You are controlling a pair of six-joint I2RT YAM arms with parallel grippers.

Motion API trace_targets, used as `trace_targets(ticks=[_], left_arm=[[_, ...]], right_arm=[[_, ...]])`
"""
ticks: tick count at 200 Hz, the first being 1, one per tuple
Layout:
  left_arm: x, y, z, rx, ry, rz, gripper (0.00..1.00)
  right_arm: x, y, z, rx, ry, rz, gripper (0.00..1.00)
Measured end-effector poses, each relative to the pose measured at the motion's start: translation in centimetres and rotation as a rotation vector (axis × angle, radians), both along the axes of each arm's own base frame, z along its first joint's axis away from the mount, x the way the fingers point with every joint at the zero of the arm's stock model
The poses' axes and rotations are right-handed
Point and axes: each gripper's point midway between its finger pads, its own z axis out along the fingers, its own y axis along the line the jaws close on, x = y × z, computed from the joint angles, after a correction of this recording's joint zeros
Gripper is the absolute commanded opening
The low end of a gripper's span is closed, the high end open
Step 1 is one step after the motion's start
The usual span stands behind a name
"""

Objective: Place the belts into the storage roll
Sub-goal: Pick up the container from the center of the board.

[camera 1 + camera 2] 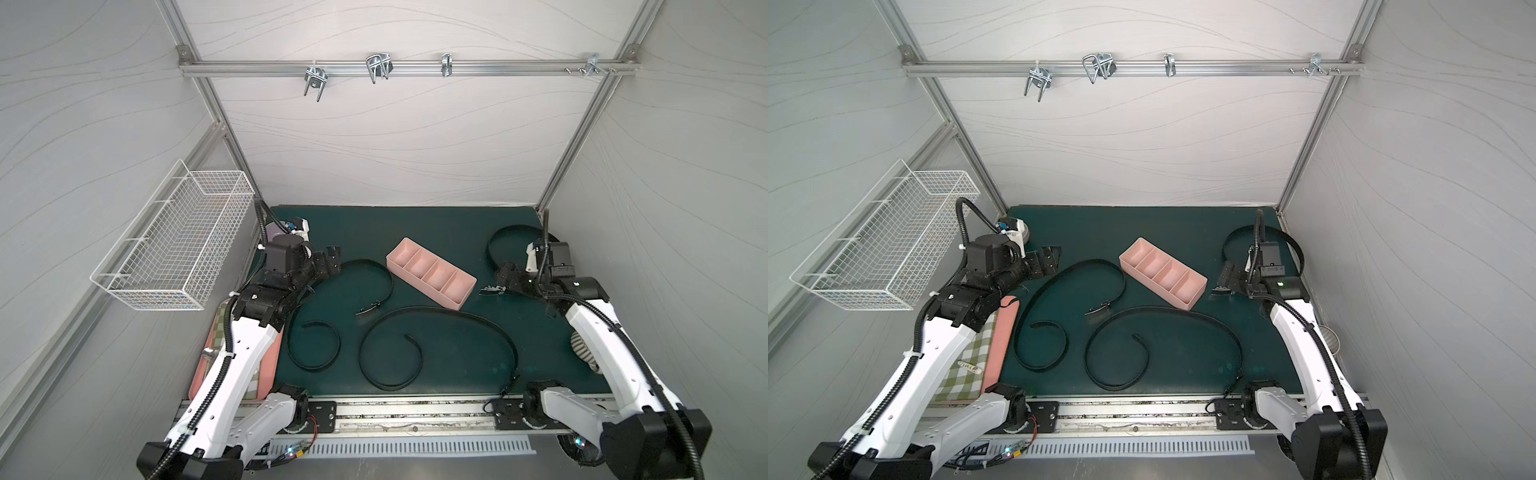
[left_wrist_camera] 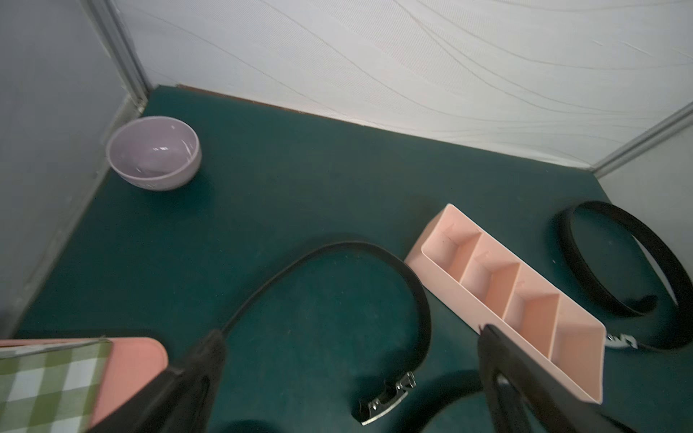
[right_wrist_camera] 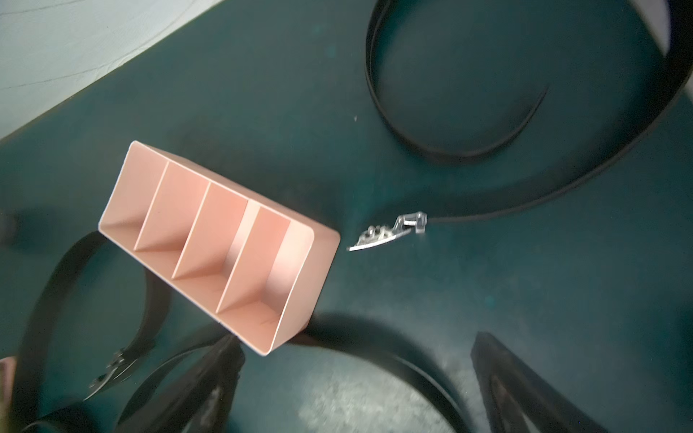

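Inventory, near to far; 6 o'clock is the edge nearest the arm bases.

1. Near belt (image 1: pixel 415 308): black strap at 6 o'clock. It forms a long arc and curls into an open spiral, with its buckle end at the 5 o'clock edge of the surface (image 1: pixel 436 232).
2. Pink tray (image 1: pixel 1007 332): at 8 o'clock, holding a green checked cloth (image 1: pixel 963 361). It lies partly under the left arm.
3. Left belt (image 1: pixel 368 261): loose S-curve from 8 to 9 o'clock, with its buckle lying towards the centre.
4. Storage roll (image 1: pixel 419 286): pale-pink tray with four compartments, at the centre. Its long axis runs from 10 to 4 o'clock, and all three belts lie on the surface outside it.
5. Left gripper (image 2: pixel 352 333): at 9 o'clock, above the left belt's arc. The fingers are spread wide and hold nothing.
6. Right gripper (image 3: pixel 356 339): at 3 o'clock. The fingers are spread wide and hold nothing.
7. Far belt (image 1: pixel 490 249): loop at 2 o'clock, partly behind the right arm. Its buckle lies just beside the roll's 4 o'clock end, apart from it.
8. Lilac bowl (image 2: pixel 153 153): upright in the 10 o'clock corner.
9. White wire basket (image 1: pixel 166 257): on the left wall.
10. Metal hooks (image 1: pixel 377 66): on the far rail at 12 o'clock.
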Motion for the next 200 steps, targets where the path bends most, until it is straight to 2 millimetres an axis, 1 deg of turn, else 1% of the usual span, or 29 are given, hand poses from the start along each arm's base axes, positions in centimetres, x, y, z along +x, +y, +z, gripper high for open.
trace_targets(ticks=[23, 44, 65, 80, 106, 118, 125, 136, 143, 153, 181, 189, 200], left_arm=[[-1.2, -2.3, -1.2, -0.08, 0.059, -0.117, 0.99], [-2.4, -4.2, -1.6, -0.141, 0.105, -0.217, 0.98], [-3.4, -5.2, -1.8, -0.178, 0.133, -0.276, 0.98], [-4.3, -5.5, -2.3, -0.195, 0.143, -0.301, 0.98], [-5.3, -5.4, -3.0, -0.203, 0.163, -0.301, 0.96], [-5.4, -5.3, -3.0, -0.2, 0.162, -0.295, 0.96], [-5.4, -5.1, -3.0, -0.194, 0.158, -0.288, 0.96], [-5.3, -4.8, -2.9, -0.183, 0.151, -0.271, 0.96], [-5.3, -4.5, -2.9, -0.173, 0.146, -0.256, 0.96], [-5.4, -3.9, -2.8, -0.156, 0.137, -0.229, 0.96], [-5.8, -2.3, -1.8, -0.123, 0.088, -0.157, 0.97], [-6.0, -2.0, -1.4, -0.12, 0.068, -0.144, 0.97], [-6.2, -1.8, -0.9, -0.12, 0.048, -0.132, 0.97]], right_arm=[[-1.2, 2.6, -1.9, 0.042, 0.111, 0.09, 0.91], [-1.4, 4.8, -3.9, 0.055, 0.211, 0.149, 0.84], [-1.1, 6.6, -5.6, 0.054, 0.293, 0.171, 0.81], [-0.6, 7.5, -6.9, 0.053, 0.338, 0.167, 0.77], [0.2, 8.6, -9.4, 0.046, 0.425, 0.147, 0.67], [0.8, 9.1, -10.5, 0.031, 0.457, 0.139, 0.56], [1.2, 9.3, -11.0, 0.024, 0.466, 0.133, 0.47], [1.7, 9.5, -11.5, 0.018, 0.477, 0.122, 0.31], [1.8, 9.4, -11.7, 0.011, 0.478, 0.117, 0.25], [2.0, 9.4, -11.7, 0.003, 0.476, 0.115, 0.23], [3.4, 9.3, -11.0, -0.028, 0.445, 0.106, 0.02], [4.0, 9.1, -10.9, -0.043, 0.437, 0.095, 0.0], [4.9, 8.8, -10.8, -0.07, 0.425, 0.093, 0.0]])
